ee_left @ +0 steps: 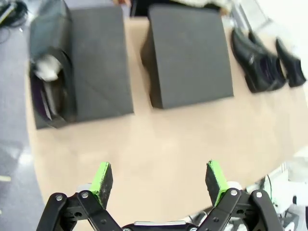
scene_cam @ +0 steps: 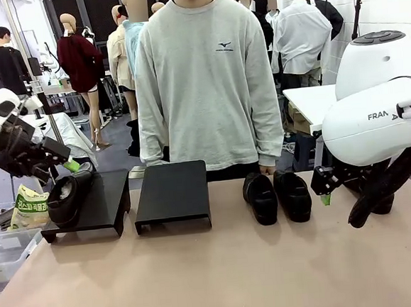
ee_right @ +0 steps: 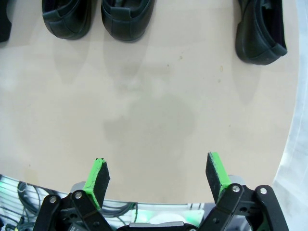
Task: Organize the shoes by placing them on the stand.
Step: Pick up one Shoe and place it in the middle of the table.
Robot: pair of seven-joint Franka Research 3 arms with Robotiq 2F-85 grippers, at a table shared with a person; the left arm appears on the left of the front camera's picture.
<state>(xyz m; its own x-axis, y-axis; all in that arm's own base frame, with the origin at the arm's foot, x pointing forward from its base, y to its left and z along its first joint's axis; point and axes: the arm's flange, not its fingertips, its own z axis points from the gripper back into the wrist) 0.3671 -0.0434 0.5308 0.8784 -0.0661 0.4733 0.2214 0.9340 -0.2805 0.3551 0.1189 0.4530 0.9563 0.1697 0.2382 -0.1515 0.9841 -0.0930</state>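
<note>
**Q:** Where are the shoes?

**A:** One black shoe [scene_cam: 64, 199] lies tilted on the left stand [scene_cam: 108, 197], at the tabletop's [scene_cam: 201, 282] left edge, with the second stand [scene_cam: 173, 193] just beside it. Two more shoes [scene_cam: 260, 197] sit side by side on the tabletop near its far edge, right of the middle, before a person in a grey sweatshirt [scene_cam: 203, 82]. A fourth shoe [ee_right: 260, 31] lies apart from them toward the right edge.

**Q:** And the grippers?

**A:** The left gripper [ee_left: 159, 180] hangs by the left edge near the loaded stand, jaws spread wide and gripping nothing. The right gripper [ee_right: 159, 175] hovers over bare tabletop short of the shoes, equally wide and empty.
</note>
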